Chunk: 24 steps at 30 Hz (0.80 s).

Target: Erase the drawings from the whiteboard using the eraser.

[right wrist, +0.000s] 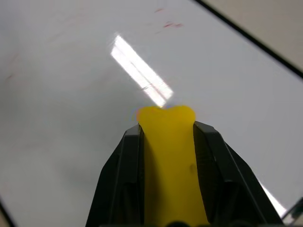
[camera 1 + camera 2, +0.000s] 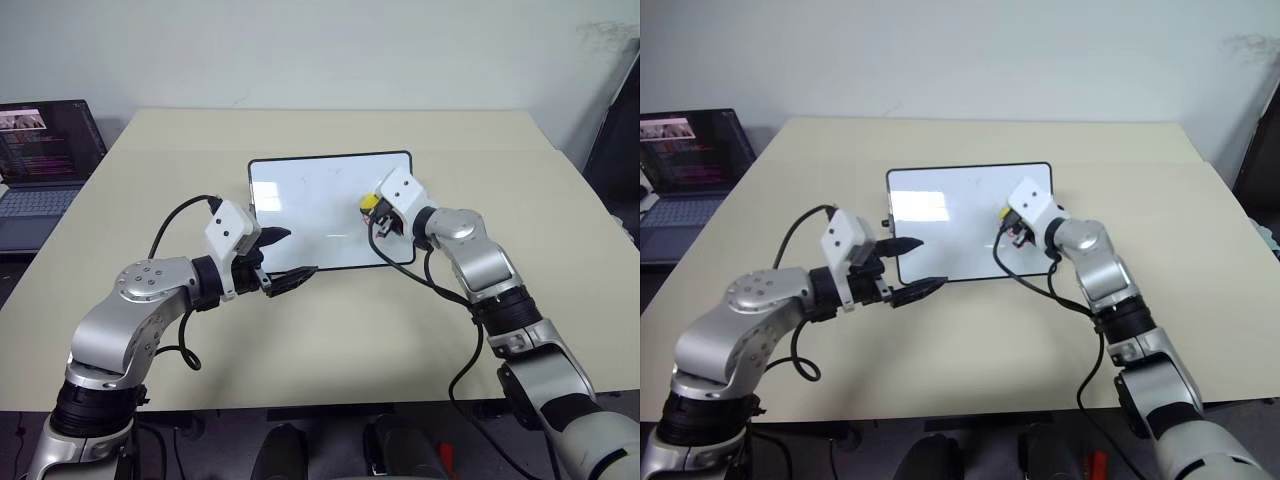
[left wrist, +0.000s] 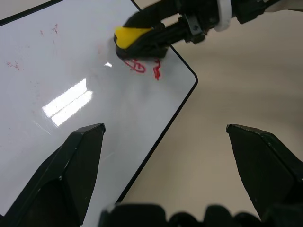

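Two black jaws of our right gripper [image 1: 165, 142] clench the yellow eraser [image 3: 134, 38] by its long sides, its dark face pressed to the whiteboard [image 2: 300, 215] near the right edge, touching the red drawings [image 3: 142, 67]. We judge the eraser light and slightly soft, best held mid-length; the glossy board may slide under pressure. Our left gripper [image 2: 290, 256] hovers released at the board's near left corner. A laptop [image 2: 40, 170] sits far left, off the bench [image 2: 330, 340], well apart.
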Available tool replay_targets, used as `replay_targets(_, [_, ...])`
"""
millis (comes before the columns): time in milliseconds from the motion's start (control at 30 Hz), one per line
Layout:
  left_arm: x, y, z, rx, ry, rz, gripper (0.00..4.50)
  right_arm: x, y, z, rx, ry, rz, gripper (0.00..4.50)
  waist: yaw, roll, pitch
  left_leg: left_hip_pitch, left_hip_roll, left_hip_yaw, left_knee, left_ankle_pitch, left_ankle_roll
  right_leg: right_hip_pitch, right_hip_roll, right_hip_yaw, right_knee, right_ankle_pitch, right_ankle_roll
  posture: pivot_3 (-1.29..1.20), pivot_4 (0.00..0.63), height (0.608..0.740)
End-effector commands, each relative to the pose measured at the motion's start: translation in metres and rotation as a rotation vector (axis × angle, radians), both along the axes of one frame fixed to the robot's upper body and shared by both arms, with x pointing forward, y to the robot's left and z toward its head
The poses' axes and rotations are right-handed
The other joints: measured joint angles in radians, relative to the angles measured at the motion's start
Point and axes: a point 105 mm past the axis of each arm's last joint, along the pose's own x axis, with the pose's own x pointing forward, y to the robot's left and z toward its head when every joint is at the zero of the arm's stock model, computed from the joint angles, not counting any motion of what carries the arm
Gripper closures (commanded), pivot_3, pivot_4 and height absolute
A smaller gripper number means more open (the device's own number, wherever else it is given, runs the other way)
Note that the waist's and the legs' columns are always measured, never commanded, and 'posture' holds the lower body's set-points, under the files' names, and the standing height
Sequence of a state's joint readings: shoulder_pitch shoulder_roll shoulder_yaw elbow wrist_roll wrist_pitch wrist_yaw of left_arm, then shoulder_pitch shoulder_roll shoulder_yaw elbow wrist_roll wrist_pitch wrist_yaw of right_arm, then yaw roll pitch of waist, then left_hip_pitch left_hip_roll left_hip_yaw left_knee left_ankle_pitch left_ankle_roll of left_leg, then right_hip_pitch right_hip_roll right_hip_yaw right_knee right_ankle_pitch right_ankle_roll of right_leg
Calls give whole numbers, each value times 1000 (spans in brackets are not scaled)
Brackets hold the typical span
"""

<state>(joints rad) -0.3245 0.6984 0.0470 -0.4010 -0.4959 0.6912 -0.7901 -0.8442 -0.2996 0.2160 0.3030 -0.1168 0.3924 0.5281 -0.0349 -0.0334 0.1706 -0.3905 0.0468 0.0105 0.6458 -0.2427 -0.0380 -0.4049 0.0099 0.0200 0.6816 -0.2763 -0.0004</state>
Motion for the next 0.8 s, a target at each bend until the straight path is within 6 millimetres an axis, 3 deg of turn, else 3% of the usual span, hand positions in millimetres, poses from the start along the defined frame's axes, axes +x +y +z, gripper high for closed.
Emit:
replay_targets(33, [-7,-6,9,-1,-41,-42,0,1,10,23,75,-74,-16,3398,0,0,0,-1,0,0,0,0,0,0,0,0,-1,0,0,0,150,740])
replay_targets(100, [-7,-6,8,0,-39,-45,0,-2,23,18,72,-67,11,3398,-2,0,0,-3,0,0,-1,0,0,-2,0,0,-1,0,-1,0,150,740])
replay_targets(300, [-8,-5,8,1,-40,-41,0,-23,40,-27,-46,94,149,3398,2,0,0,-6,1,-1,-2,-1,-1,-4,0,-1,-2,1,-4,0,150,740])
replay_targets(533, [-10,-4,7,3,-32,-42,0,1,13,5,-15,-82,-21,3398,2,0,0,-5,0,-1,-1,-1,-1,-4,-1,-2,-1,-1,0,0,150,740])
replay_targets(800, [-10,-5,6,6,-24,-56,0,-7,18,-7,3,-12,16,3398,4,0,0,-5,0,-1,-1,-1,-1,-4,-1,-1,-1,-1,-1,0,150,740])
